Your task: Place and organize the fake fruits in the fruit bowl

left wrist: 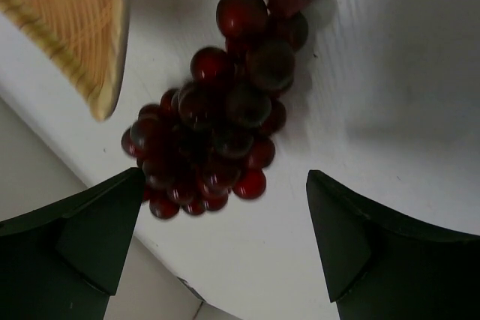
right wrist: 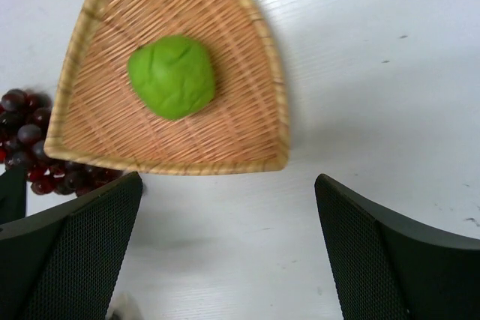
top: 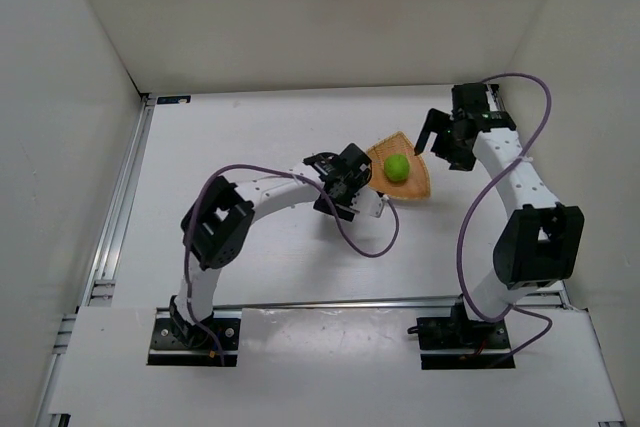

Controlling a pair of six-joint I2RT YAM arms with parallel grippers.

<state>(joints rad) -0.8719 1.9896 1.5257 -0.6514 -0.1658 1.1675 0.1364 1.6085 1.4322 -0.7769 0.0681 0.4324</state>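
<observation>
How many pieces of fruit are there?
2. The lime lies in the bowl; the grapes lie on the table beside its rim. Others could lie hidden from view.

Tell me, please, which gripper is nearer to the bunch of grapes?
Left. The left gripper hangs open directly over the grapes; the right gripper, also open, sits across the fruit bowl from them.

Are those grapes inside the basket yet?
Not yet. The grapes lie on the table beside the fruit bowl; only the green lime sits inside it.
</observation>
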